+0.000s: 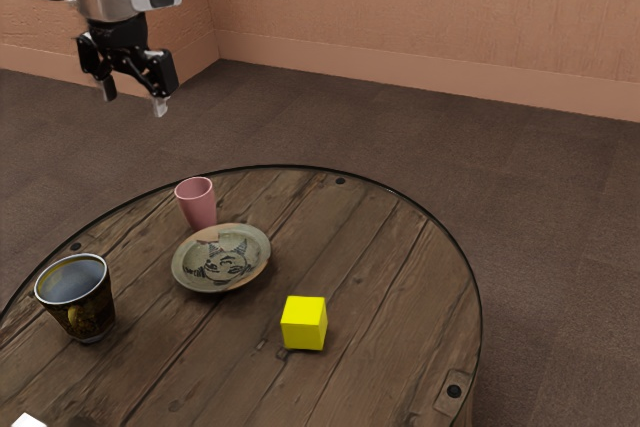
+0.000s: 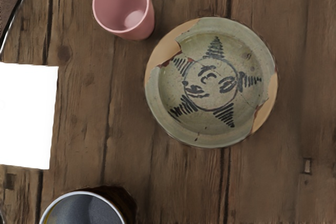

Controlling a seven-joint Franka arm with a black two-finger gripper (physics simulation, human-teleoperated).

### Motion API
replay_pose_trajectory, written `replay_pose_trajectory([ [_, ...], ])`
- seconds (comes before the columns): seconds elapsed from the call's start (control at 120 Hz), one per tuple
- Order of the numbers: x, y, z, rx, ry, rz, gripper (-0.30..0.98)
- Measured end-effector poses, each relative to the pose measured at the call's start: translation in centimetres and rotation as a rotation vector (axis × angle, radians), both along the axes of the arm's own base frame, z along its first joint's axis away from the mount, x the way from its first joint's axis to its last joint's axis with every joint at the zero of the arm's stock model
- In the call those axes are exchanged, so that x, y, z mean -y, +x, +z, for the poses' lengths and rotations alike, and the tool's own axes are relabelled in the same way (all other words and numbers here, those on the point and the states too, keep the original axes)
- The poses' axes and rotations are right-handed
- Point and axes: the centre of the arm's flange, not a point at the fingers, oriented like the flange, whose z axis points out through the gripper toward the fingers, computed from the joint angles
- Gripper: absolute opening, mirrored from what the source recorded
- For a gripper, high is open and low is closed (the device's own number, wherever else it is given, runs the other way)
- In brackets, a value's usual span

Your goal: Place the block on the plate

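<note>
My pincer (image 1: 134,97) hangs in the air, higher than the plate (image 1: 221,259), its two fingers spread wide with nothing between them. The yellow block (image 1: 304,323) I am to place sits on the wooden table (image 1: 390,277), apart from the plate, toward the exterior view's right and nearer its camera. Just beside the plate, on its far side in that view, stands a pink cup (image 2: 124,8); a dark mug (image 1: 78,299) stands well off the plate toward the exterior view's left.
</note>
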Motion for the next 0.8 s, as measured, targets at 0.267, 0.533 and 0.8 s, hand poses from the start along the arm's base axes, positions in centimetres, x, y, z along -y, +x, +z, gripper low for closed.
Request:
replay_pose_trajectory([
  [0.267, 2.8, 0.8, -7.5, -0.068, 0.014, -0.034, 0.69],
  [0.533, 12.3, 0.6, -20.9, -0.107, -0.073, -0.018, 0.69],
  [0.8, 19.1, 0.9, -28.8, -0.068, -0.132, 0.091, 0.69],
])
